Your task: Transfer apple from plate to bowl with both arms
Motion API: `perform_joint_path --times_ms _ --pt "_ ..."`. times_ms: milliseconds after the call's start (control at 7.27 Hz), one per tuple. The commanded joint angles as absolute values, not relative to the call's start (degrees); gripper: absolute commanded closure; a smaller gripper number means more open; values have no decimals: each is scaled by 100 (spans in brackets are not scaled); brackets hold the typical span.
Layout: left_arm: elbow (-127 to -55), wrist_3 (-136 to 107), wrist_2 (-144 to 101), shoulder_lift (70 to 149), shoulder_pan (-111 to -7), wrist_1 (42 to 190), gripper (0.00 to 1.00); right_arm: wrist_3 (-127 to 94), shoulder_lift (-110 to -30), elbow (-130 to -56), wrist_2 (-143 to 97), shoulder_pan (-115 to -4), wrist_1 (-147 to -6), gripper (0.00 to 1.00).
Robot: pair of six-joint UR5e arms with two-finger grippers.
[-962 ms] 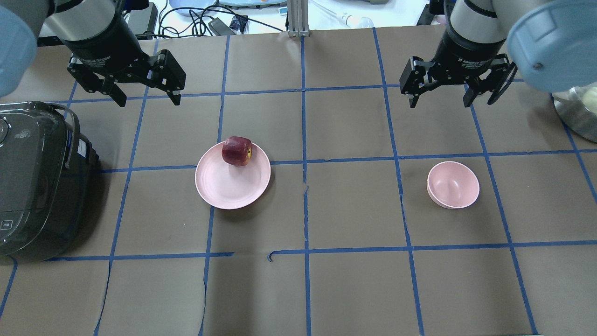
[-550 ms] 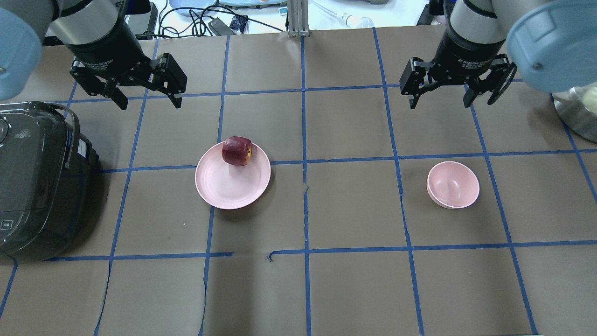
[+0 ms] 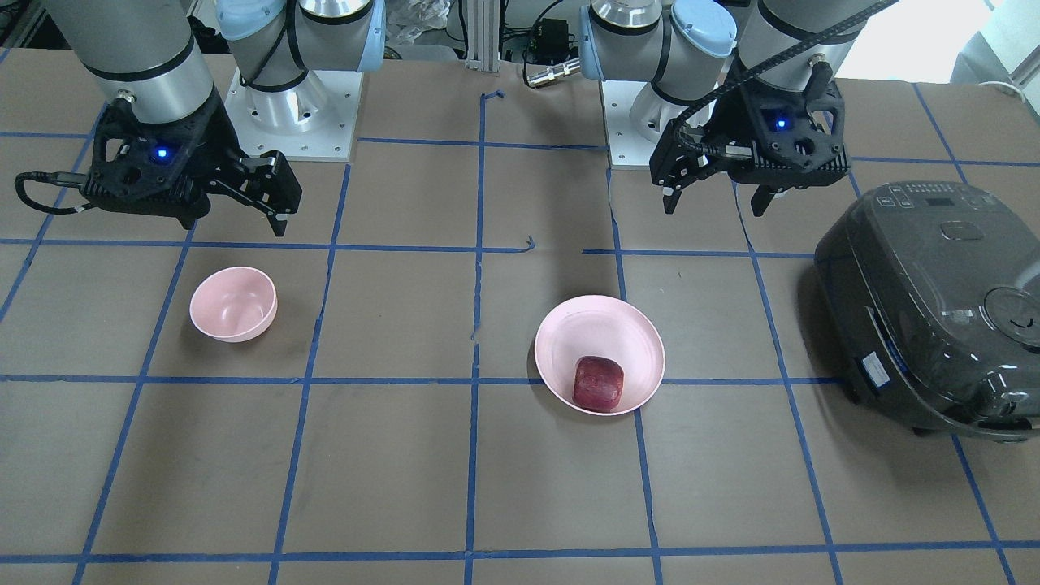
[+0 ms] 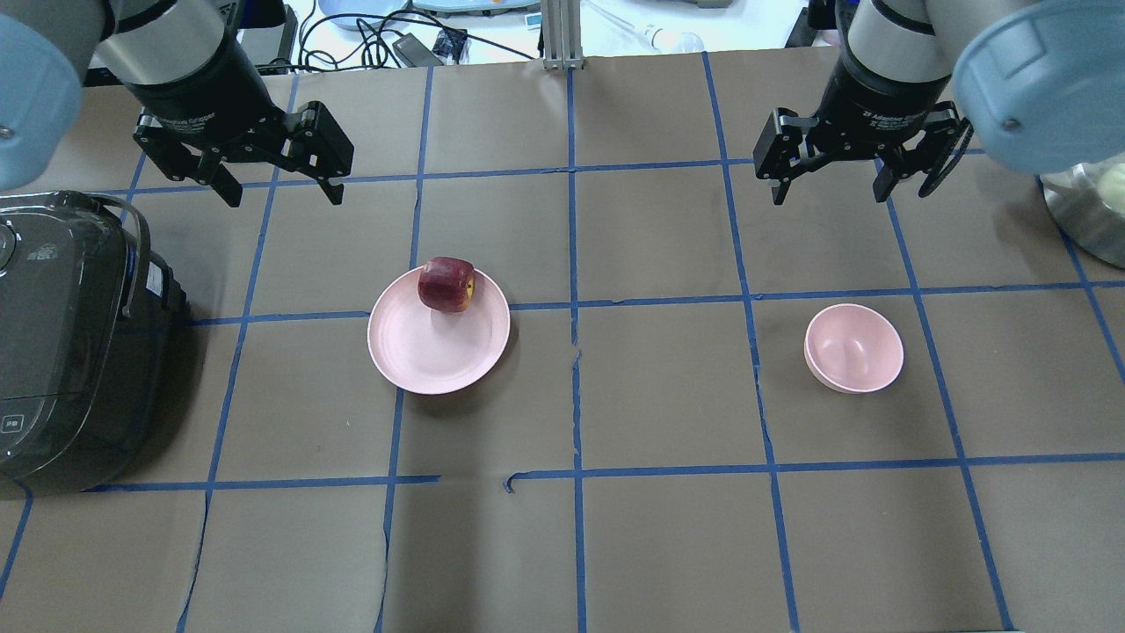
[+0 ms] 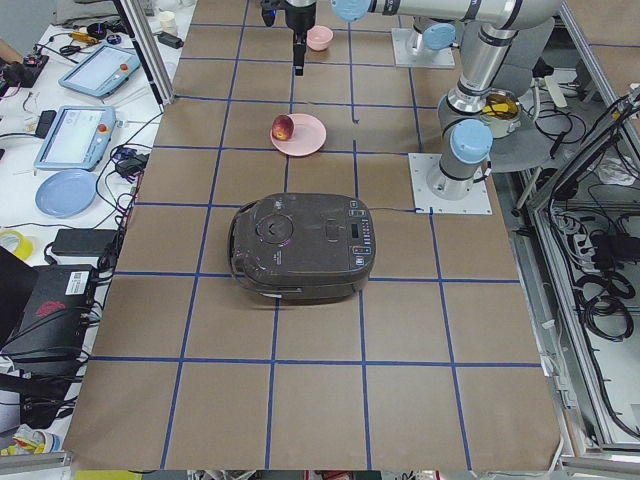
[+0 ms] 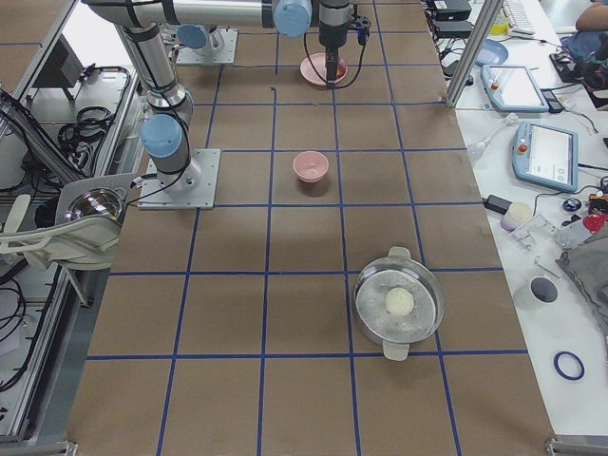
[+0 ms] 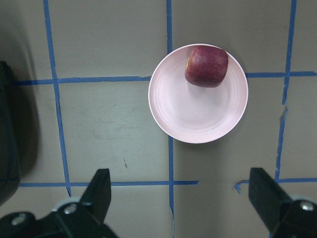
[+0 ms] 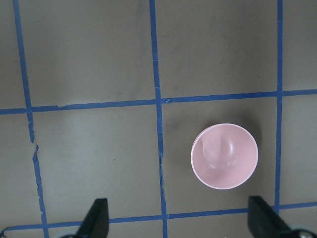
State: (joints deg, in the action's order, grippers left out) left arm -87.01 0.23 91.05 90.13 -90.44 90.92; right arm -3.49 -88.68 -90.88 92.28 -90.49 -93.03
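Observation:
The dark-red apple (image 4: pixel 446 284) sits on the far edge of the pale-pink plate (image 4: pixel 431 352), left of the table's middle. In the left wrist view the apple (image 7: pixel 206 66) lies on the plate (image 7: pixel 198 114) below the camera. My left gripper (image 4: pixel 283 195) is open and empty, raised, beyond and left of the plate. The small pink bowl (image 4: pixel 854 347) stands empty on the right. My right gripper (image 4: pixel 831 195) is open and empty, raised beyond the bowl, which shows in its wrist view (image 8: pixel 224 156). The front view shows the apple (image 3: pixel 599 383), the bowl (image 3: pixel 234 303) and both grippers, left (image 3: pixel 715 207) and right (image 3: pixel 231 223).
A dark rice cooker (image 4: pixel 70 343) stands at the table's left end, close to the left arm. A steel pot (image 4: pixel 1090 211) with a pale round item inside sits at the far right edge. Blue tape lines grid the brown table cover.
My left gripper has barely moved, still open. The right gripper, the apple, the plate and the bowl have not moved.

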Motion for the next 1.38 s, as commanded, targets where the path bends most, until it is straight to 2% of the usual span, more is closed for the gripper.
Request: perform_joint_path --times_ms 0,275,550,688,825,1238 --pt "-8701 26 9097 9017 -9044 9088 0 -361 -8859 -9088 9255 -9053 -9299 0" --pt "-8701 18 9080 9288 -9035 8408 0 -317 -8816 -9088 9237 -8922 -9246 0" --pt "-9321 -9 9070 9824 -9202 7512 0 366 -8719 -9184 9273 -8327 -9290 0" --pt "-9812 -44 8931 10078 -9202 6314 0 978 -8649 -9385 9220 -7940 -9325 0" --pt "-10218 26 8877 10351 -9350 6093 0 1367 -8422 -9639 9255 -7623 -9621 0" --pt "-10362 -123 8912 10984 -9615 5548 0 1907 -7912 -10465 9254 -7480 -10360 0"
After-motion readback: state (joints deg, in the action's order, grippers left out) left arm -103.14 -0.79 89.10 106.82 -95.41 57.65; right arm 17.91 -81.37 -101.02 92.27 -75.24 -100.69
